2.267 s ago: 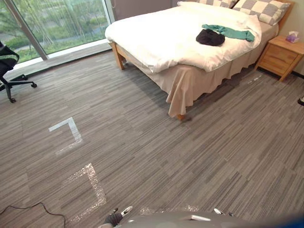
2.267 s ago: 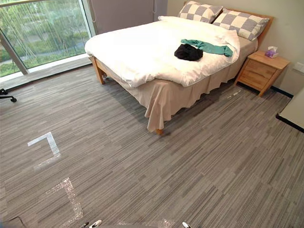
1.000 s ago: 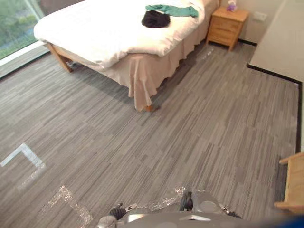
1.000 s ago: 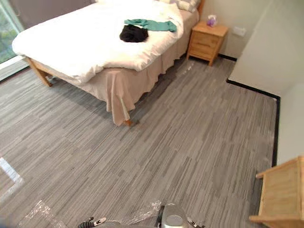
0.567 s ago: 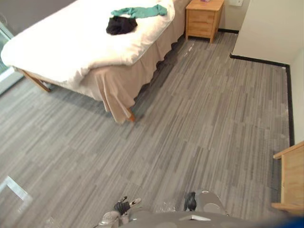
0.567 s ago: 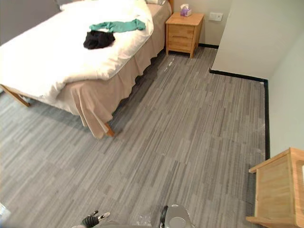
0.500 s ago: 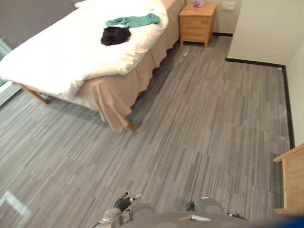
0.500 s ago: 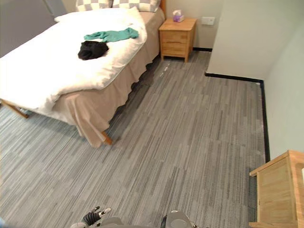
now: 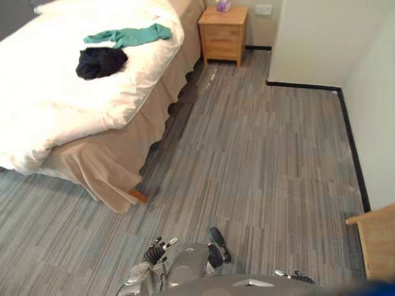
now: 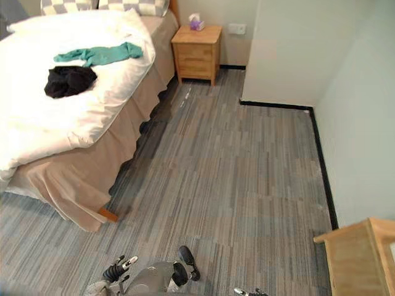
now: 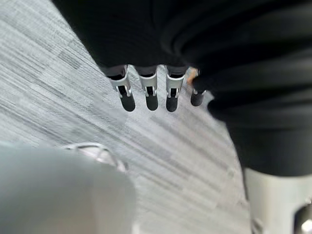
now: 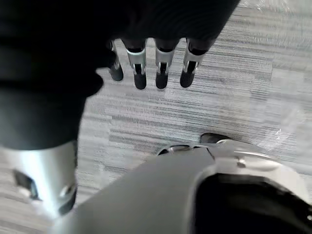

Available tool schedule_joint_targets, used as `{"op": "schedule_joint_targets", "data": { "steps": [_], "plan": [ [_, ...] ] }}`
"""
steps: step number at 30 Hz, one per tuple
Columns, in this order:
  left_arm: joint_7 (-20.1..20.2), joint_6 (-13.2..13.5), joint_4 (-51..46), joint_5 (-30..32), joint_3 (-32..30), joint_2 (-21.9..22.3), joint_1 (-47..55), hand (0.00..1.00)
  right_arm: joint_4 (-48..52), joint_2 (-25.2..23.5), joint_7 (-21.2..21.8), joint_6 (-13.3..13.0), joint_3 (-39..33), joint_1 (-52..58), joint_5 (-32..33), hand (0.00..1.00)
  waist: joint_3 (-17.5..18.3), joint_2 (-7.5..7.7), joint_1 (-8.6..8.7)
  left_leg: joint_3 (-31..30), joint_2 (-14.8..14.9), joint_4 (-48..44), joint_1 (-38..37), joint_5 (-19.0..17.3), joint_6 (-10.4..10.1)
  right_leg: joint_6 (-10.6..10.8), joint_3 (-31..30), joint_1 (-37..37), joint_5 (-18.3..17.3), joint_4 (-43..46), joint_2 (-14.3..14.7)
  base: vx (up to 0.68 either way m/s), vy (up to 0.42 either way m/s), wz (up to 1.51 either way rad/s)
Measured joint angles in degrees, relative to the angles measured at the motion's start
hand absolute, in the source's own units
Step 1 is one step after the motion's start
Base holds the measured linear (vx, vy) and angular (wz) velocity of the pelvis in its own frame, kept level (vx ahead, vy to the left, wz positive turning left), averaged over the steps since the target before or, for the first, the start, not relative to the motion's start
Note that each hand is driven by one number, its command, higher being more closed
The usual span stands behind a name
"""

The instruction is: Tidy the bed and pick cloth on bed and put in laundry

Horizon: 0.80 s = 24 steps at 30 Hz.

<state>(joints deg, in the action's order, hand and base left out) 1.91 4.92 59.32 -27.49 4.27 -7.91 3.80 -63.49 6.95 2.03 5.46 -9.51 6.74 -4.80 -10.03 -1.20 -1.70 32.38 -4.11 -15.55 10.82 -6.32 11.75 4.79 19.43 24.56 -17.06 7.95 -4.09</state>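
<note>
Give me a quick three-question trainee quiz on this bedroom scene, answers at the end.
1. True or false: the black cloth lies on the floor.
2. What stands on the wooden nightstand? A) tissue box B) lamp C) mug
3. Fill in: the left hand and right hand hold ____.
Key: 1. False: it lies on the white duvet, near the green cloth. 2. A. 3. Nothing: the fingers hang straight above the floor.

Bright even light; white duvet (image 9: 55,117) glares; soft shadow on floor (image 9: 259,172) beside bed (image 9: 123,161); source possibly overhead.
</note>
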Motion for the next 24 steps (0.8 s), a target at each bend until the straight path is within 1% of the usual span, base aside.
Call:
{"op": "schedule_joint_targets", "data": {
  "steps": [1,2,3,4,5,6,7,8,9,10,11,12,13,14,16,17,19,20,21,22,23,24],
  "plan": [
    [-0.67,-0.90,-0.09,-0.10,-0.14,1.00,0.19,0.00,-0.03,0.16,-0.04,0.49,-1.07,0.00,0.01,0.00,0.84,0.07,-0.38,-1.51,-0.91,-1.05,-0.97,-2.03,-0.07,0.34,0.46,-0.91,0.61,5.74,-1.17,0.38,0.169,0.52],
    [-1.04,-1.25,-0.12,0.16,-0.13,1.37,0.20,0.00,-0.11,0.21,-0.05,0.83,-2.71,0.00,0.07,0.00,1.44,0.28,-0.68,-2.58,-1.66,-0.98,-2.29,-3.10,-0.27,2.27,0.50,-2.61,1.79,12.13,-2.39,0.56,0.254,0.77],
    [-1.19,-1.92,-0.04,1.11,0.07,1.33,0.25,0.00,-0.22,-0.22,-0.04,1.14,-4.84,0.10,0.22,0.00,2.60,-0.08,-0.74,-5.16,-2.74,0.06,-4.29,-3.69,-0.42,3.50,0.44,-6.19,5.84,22.74,-3.81,0.46,0.187,0.93],
    [-1.36,-2.18,0.07,2.50,0.12,1.23,0.22,0.00,-0.20,-0.61,-0.05,1.14,-6.25,0.06,0.85,0.00,2.60,0.29,-0.49,-8.17,-3.97,2.96,-7.89,-3.78,-0.51,2.99,-0.42,-11.53,10.05,36.59,-6.04,0.44,0.159,0.93],
    [-1.68,-2.17,0.11,2.56,0.14,1.28,0.22,0.00,-0.07,-0.64,-0.03,1.09,-6.75,0.09,1.38,0.00,2.54,0.30,-0.43,-9.52,-4.46,4.36,-9.87,-3.73,-0.52,2.53,-0.25,-14.21,9.61,42.63,-7.23,0.48,0.113,1.00],
    [-2.11,-2.29,0.48,3.27,0.23,1.27,0.30,0.00,0.11,-0.62,-0.01,1.16,-7.50,0.36,1.87,0.00,2.45,0.03,-0.11,-12.29,-5.12,6.81,-14.04,-3.61,-0.51,0.72,1.10,-17.92,7.45,51.05,-9.84,0.45,0.082,1.04],
    [-2.35,-2.40,0.50,4.22,0.65,1.18,0.89,0.00,0.81,-0.74,0.07,1.00,-8.15,1.04,2.64,0.00,2.51,-0.40,0.79,-15.08,-5.35,8.74,-17.85,-3.56,-0.58,-0.73,2.27,-21.16,5.06,54.51,-11.95,0.43,0.065,1.06],
    [-2.39,-2.41,0.52,4.52,1.11,1.00,1.18,0.00,1.36,-0.76,0.10,0.97,-8.12,1.19,2.79,0.00,2.45,-0.68,0.92,-16.43,-5.34,9.39,-19.27,-3.40,-0.85,-0.43,2.78,-22.03,3.98,54.59,-12.33,0.35,0.022,1.26],
    [-2.33,-2.69,0.48,4.51,2.97,0.64,0.83,0.00,1.89,-1.01,0.09,0.45,-8.12,1.48,4.46,0.00,2.10,-1.21,1.84,-20.17,-5.08,10.30,-21.96,-3.36,-0.95,-0.10,2.50,-24.93,1.67,51.97,-12.36,0.21,-0.003,1.13],
    [-2.30,-2.70,0.45,4.46,3.53,0.63,0.57,0.00,1.89,-1.19,0.10,0.08,-8.11,1.47,5.44,0.00,2.03,-1.02,2.13,-21.89,-4.96,10.62,-22.74,-3.36,-0.96,0.09,1.84,-26.66,0.94,49.62,-12.05,0.28,-0.030,1.52],
    [-2.23,-2.75,0.44,4.46,4.65,0.25,-0.32,0.00,1.95,-1.53,0.09,-0.57,-8.02,1.32,7.39,0.00,1.91,-0.68,2.17,-25.33,-4.97,11.07,-23.69,-3.40,-1.03,0.25,0.54,-30.01,0.22,43.61,-11.49,0.32,-0.073,1.50],
    [-1.98,-2.76,0.40,4.46,4.83,0.39,-1.14,0.00,1.86,-1.58,0.06,-1.01,-7.95,1.31,9.27,0.00,1.78,-0.37,2.23,-28.81,-4.98,11.65,-24.33,-3.46,-1.14,0.46,-1.49,-32.61,0.36,36.02,-10.36,0.38,-0.092,1.49],
    [-1.83,-2.78,0.40,4.45,4.83,0.57,-1.32,0.00,1.75,-1.72,0.06,-1.24,-7.83,1.22,10.14,0.00,1.46,-0.16,2.23,-30.58,-4.97,11.82,-24.77,-3.57,-1.35,0.83,-2.50,-33.56,0.65,32.17,-9.81,0.42,-0.130,1.60],
    [-1.64,-2.90,0.41,4.46,4.82,0.67,-1.16,0.00,1.67,-1.81,0.04,-1.51,-7.31,1.22,11.45,0.00,0.77,0.36,2.26,-34.90,-4.84,12.75,-26.36,-3.69,-1.86,1.48,-5.35,-34.91,3.01,22.43,-8.07,0.31,-0.110,1.39],
    [-1.63,-3.03,0.41,4.42,4.55,0.50,-0.76,0.00,1.60,-1.95,0.10,-1.53,-6.61,1.03,11.45,0.00,0.07,1.20,2.18,-39.22,-4.57,13.38,-28.17,-4.37,-3.09,1.19,-8.87,-36.19,8.55,12.07,-6.03,0.38,-0.180,1.38],
    [-1.68,-2.88,0.42,4.50,4.02,0.30,-0.69,0.00,1.29,-2.12,0.16,-1.94,-5.99,0.98,11.40,0.00,-0.44,1.82,2.28,-42.58,-4.08,13.24,-29.66,-5.45,-4.96,1.19,-11.40,-36.61,13.23,5.37,-4.87,0.38,-0.218,1.18],
    [-1.77,-2.11,0.41,4.52,3.78,0.28,-0.68,0.00,1.07,-2.43,0.22,-2.31,-5.74,0.99,11.28,0.00,-0.79,2.53,2.27,-44.18,-3.71,12.52,-30.61,-6.71,-7.09,0.87,-12.69,-36.53,15.63,2.77,-4.26,0.31,-0.212,1.01],
    [-1.79,-1.60,0.49,4.92,2.85,0.13,-0.57,0.00,0.60,-2.65,0.50,-2.78,-5.55,1.00,11.22,0.00,-1.11,3.14,2.44,-44.27,-3.12,10.96,-31.31,-8.18,-9.24,-0.22,-13.69,-36.20,18.22,2.80,-3.92,0.40,-0.297,1.12],
    [-1.86,-1.38,0.54,5.24,2.07,0.38,-0.25,0.00,0.48,-2.70,0.74,-3.02,-5.58,1.01,11.18,0.00,-1.13,3.12,2.82,-44.00,-2.19,9.55,-31.71,-9.38,-10.82,-1.31,-13.47,-35.50,20.64,4.42,-3.73,0.49,-0.362,1.19],
    [-2.04,-0.87,0.53,5.31,1.36,0.86,0.19,0.00,0.45,-2.24,1.26,-3.63,-5.54,1.26,11.04,0.00,-1.03,2.19,3.05,-43.57,0.04,7.82,-31.69,-10.51,-12.21,-2.77,-11.49,-35.61,18.45,7.80,-2.76,0.53,-0.362,0.82],
    [-2.37,-0.30,0.53,5.75,1.17,1.26,0.58,0.00,0.53,-1.89,1.42,-4.02,-5.47,0.59,10.66,0.00,-0.91,1.29,2.84,-43.39,1.15,6.85,-31.77,-10.58,-12.35,-3.58,-10.13,-35.74,16.46,10.28,-2.44,0.46,-0.301,0.55],
    [-2.64,-0.01,0.54,6.03,0.44,1.71,0.58,0.00,0.64,-1.40,1.73,-4.06,-4.85,-0.28,10.10,0.00,-1.28,0.65,2.88,-42.66,2.22,5.79,-31.75,-10.53,-12.40,-3.91,-8.87,-35.72,14.93,12.29,-2.11,0.47,-0.296,0.45]
  ]
}}
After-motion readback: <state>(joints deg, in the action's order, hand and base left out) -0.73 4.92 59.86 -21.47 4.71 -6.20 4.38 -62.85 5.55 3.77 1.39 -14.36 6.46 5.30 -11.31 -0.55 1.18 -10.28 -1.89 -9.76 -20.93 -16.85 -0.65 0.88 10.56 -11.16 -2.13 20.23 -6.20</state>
